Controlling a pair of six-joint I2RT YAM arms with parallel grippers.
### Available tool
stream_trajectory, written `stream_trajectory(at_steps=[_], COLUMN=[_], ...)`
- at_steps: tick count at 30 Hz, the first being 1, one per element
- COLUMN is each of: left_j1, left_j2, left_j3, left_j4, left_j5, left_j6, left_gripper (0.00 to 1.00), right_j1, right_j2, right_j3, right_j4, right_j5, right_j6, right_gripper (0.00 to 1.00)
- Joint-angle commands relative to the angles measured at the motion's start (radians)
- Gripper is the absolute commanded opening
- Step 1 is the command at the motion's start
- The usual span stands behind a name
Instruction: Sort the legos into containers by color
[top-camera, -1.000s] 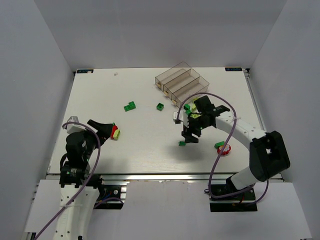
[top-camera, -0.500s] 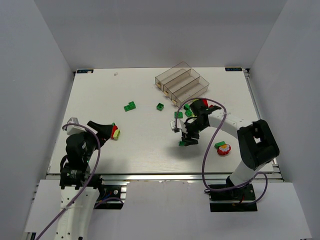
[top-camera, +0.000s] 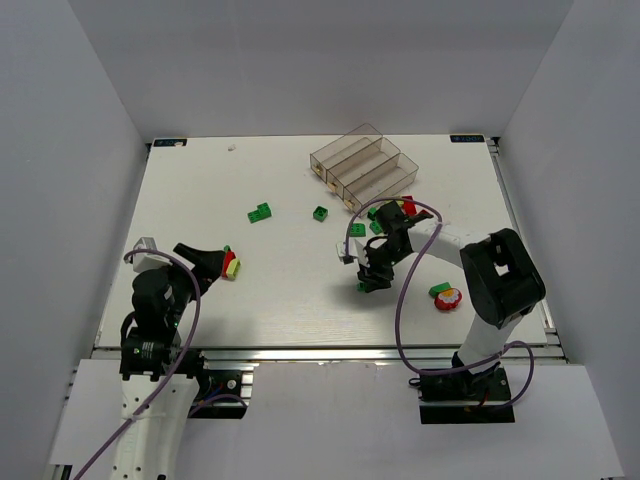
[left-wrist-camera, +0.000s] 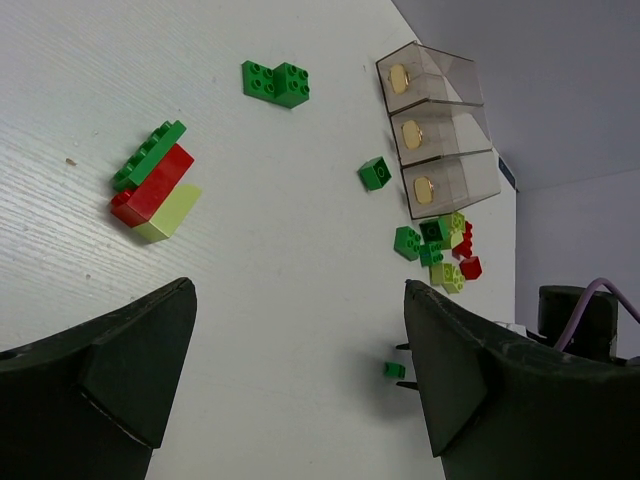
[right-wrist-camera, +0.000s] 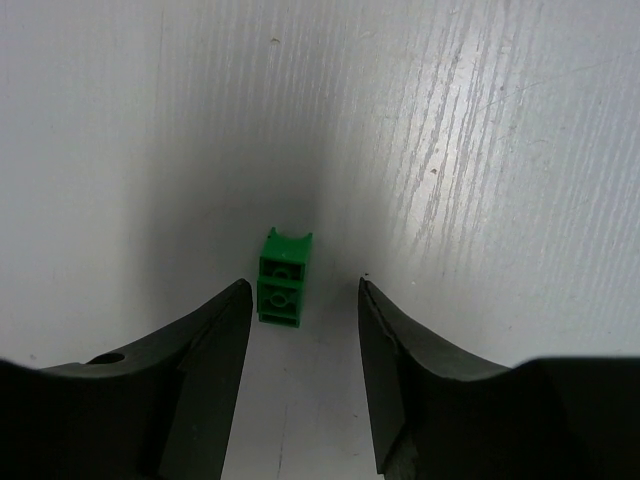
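Note:
My right gripper (top-camera: 368, 281) is open and low over the table. In the right wrist view a small dark green lego (right-wrist-camera: 282, 290) lies on the table between the open gripper's (right-wrist-camera: 301, 285) fingers, closer to the left finger; in the top view the lego (top-camera: 362, 288) shows at the fingertips. My left gripper (top-camera: 215, 262) is open and empty (left-wrist-camera: 299, 285), held high above the table, well away from a stuck-together green, red and lime stack (top-camera: 230, 265) (left-wrist-camera: 155, 185). The clear three-compartment tray (top-camera: 363, 167) (left-wrist-camera: 440, 140) stands at the back.
Loose legos lie near the tray: a green pair (top-camera: 261, 212), a single green one (top-camera: 320, 213), and a mixed pile (top-camera: 385, 222) (left-wrist-camera: 440, 245). A red and green piece (top-camera: 446, 296) lies right of my right gripper. White walls enclose the table.
My right gripper has moved down, from above the small green lego to straddling it. The left arm has barely moved.

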Motion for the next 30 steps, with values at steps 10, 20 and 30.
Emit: stream_trajectory(at_steps=[10, 20, 30], left_j1=[0.004, 0.005, 0.004], left_j2=[0.006, 0.006, 0.005], left_j3=[-0.021, -0.024, -0.058], left_j4=[0.018, 0.019, 0.055], left_j5=[-0.012, -0.015, 0.0], left_j6=[-0.013, -0.016, -0.039], left_gripper=[0.94, 0.94, 0.94], right_j1=[0.019, 0.02, -0.063], right_j2=[0.021, -0.038, -0.059], right_j3=[0.012, 0.058, 0.359], right_j4=[0.037, 0.026, 0.111], right_j5=[-0.019, -0.037, -0.052], right_j6=[0.035, 0.061, 0.331], right_gripper=[0.43, 0.19, 0.01])
